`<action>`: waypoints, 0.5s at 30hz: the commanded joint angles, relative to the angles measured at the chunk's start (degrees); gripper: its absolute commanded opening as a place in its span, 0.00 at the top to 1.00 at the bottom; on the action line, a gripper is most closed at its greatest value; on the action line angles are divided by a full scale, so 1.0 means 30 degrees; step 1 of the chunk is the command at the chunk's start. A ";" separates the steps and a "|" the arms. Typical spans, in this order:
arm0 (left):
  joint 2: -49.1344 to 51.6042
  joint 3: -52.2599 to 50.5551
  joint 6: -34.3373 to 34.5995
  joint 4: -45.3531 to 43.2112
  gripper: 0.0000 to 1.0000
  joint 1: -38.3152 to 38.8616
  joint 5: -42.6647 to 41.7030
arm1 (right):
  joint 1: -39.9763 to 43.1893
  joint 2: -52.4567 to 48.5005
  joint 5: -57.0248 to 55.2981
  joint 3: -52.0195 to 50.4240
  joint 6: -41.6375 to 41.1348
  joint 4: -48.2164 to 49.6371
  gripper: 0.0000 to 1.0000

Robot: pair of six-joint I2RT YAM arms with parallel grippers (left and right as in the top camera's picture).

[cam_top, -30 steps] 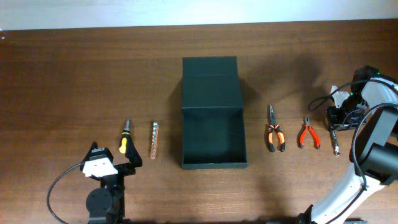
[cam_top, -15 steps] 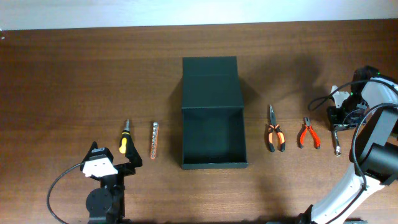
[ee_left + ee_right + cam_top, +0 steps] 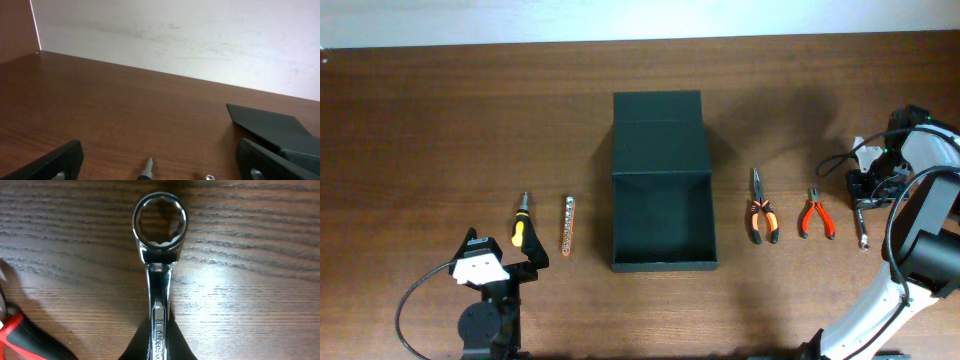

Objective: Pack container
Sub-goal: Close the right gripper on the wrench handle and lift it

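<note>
- Jaws on the left gripper (image 3: 160, 167) stand spread wide, with the screwdriver (image 3: 145, 172) tip showing between them.
- On the right gripper (image 3: 160, 337) I see both fingers pressed against the shaft of the wrench (image 3: 160, 255), which lies flat on the table (image 3: 440, 120).
- I find the container (image 3: 663, 225) mid-table, its flap lid lying open on the far side, between the bit strip (image 3: 567, 224) and the long-nose pliers (image 3: 761, 210).
</note>
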State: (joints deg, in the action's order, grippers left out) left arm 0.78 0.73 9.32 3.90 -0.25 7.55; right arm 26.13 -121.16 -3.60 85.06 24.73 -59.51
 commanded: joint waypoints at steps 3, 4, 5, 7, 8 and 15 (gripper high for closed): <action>-0.0160 -0.0073 0.0087 0.0015 0.01 -0.0095 -0.0073 | 0.0029 -0.0342 0.0554 0.0634 -0.0583 -0.0073 0.96; -0.0160 -0.0073 0.0087 0.0015 0.01 -0.0102 -0.0073 | 0.0029 -0.0342 0.0554 0.0823 -0.0583 -0.0153 0.96; -0.0160 -0.0073 0.0087 0.0015 0.01 -0.0095 -0.0073 | 0.0029 -0.0342 0.0546 0.0947 -0.0576 -0.0204 0.96; -0.0160 -0.0073 0.0087 0.0015 0.01 -0.0095 -0.0073 | 0.0029 -0.0342 0.0546 0.1268 -0.0583 -0.0415 0.96; -0.0160 -0.0073 0.0087 0.0015 0.01 -0.0102 -0.0073 | 0.0029 -0.0342 0.0554 0.1406 -0.0583 -0.0532 0.96; -0.0160 -0.0073 0.0087 0.0015 0.01 -0.0095 -0.0073 | -0.0430 -0.0342 0.0627 0.3752 -0.1071 -0.1756 0.97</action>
State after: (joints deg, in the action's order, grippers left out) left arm 0.78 0.73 9.32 3.90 -0.25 7.55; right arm 25.85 -121.40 -2.52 92.03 22.50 -64.10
